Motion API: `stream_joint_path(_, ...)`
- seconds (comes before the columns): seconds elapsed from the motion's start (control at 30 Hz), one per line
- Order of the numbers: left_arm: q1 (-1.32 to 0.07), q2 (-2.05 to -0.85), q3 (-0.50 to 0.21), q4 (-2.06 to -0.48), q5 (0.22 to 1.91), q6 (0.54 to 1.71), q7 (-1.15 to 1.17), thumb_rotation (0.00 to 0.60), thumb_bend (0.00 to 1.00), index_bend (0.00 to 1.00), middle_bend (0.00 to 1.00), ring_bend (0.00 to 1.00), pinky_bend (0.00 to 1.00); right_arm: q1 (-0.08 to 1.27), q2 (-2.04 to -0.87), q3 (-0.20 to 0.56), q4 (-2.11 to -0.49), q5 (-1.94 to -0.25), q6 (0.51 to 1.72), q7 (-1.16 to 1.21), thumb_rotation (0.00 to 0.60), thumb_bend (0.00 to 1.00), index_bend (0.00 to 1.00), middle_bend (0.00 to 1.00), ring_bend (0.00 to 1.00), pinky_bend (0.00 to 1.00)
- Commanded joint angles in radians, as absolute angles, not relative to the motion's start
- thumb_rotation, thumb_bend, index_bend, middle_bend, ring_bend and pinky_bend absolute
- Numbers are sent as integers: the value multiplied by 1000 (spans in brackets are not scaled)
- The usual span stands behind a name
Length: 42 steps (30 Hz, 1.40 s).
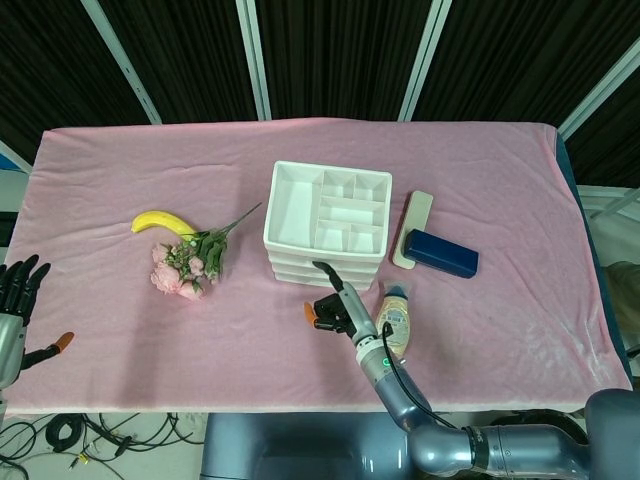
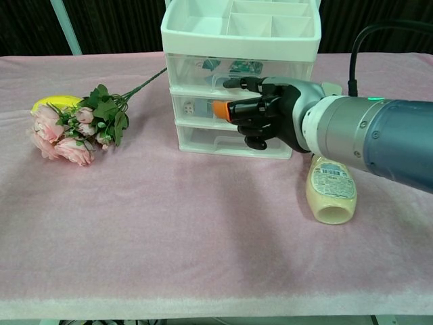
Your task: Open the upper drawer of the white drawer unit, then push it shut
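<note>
**Right hand at the drawer front: a missed handle is the main risk**

The white plastic 3-drawer unit with a compartmented top tray (image 2: 240, 81) stands mid-table on the pink cloth-covered table (image 1: 120, 320). Its clear upper drawer (image 2: 196, 71) looks fully shut, so the opening step is not yet done.

The right hand (image 2: 260, 118) hangs directly in front of the unit, dark fingers curled inward, 1 long finger stretched toward the upper drawer's handle and the orange-tipped thumb (image 2: 221, 110) pointing left at the level of the middle drawer. It grasps nothing; whether the stretched fingertip actually touches the handle cannot be told, since the hand covers that spot in the chest view. The left hand (image 1: 14, 300) waits at the table's left edge, well apart from everything, fingers spread and empty.

What could go wrong, as a judgement:

- The curled fingers sit level with the middle drawer, so a pull from here might hook the wrong handle.
- The unit looks light and stands on loose cloth; a pull with nothing bracing it could drag the whole stack forward rather than slide the drawer out.
- The cream squeeze bottle lying on its side (image 2: 330, 189) rests just beside the right forearm; a backward draw could knock or roll it.
- The bunch of pink artificial roses (image 2: 67, 132) lies with its stem reaching the unit's left side, so a sliding unit might shove it.
</note>
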<state>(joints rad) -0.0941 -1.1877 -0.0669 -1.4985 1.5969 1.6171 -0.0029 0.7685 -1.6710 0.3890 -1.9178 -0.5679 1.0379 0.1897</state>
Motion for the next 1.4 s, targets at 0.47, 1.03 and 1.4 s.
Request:
stream_joint_path(0.47,-94,-1185,-65,-1502,1591,1611,4,600,0,0,0,0,0,756,-1717,450,-1900,-530,1018,227,600,456,135,934,929,884)
stream_joint_path(1.03,-95,-1183,-64,-1502,1592,1612,-6,600,0,0,0,0,0,770,-1734,486,-1869,-469,1001,206,600,468,225,934,929,883)
stream_joint_path(1.4,-96,-1182,-62,-1505,1592,1609,-6,600,0,0,0,0,0,763,-1728,477,-1913,-483,994,198,600,468,238,934,929,883)
